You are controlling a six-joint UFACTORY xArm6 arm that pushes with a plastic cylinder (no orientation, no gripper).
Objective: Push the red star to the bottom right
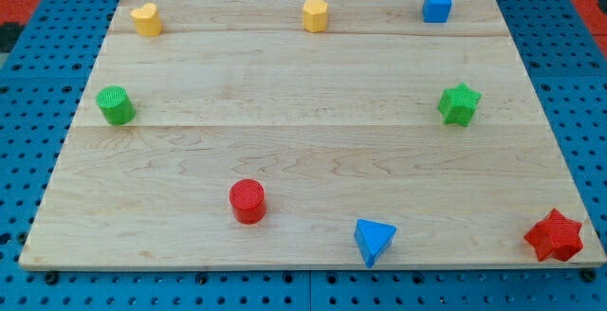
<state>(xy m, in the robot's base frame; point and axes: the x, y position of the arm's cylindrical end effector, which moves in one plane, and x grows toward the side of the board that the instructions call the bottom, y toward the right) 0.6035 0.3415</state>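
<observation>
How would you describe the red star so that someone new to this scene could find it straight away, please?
Start at the wooden board and go to its corner at the view's bottom right. The red star sits there, close to the edge. The only other red block, the red cylinder, is round and lies far to the view's left; my tip is not visible.

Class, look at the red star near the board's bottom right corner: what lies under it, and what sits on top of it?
The red star rests directly on the wooden board; nothing sits on top. The wood beneath it is covered. My tip is not in view.
</observation>
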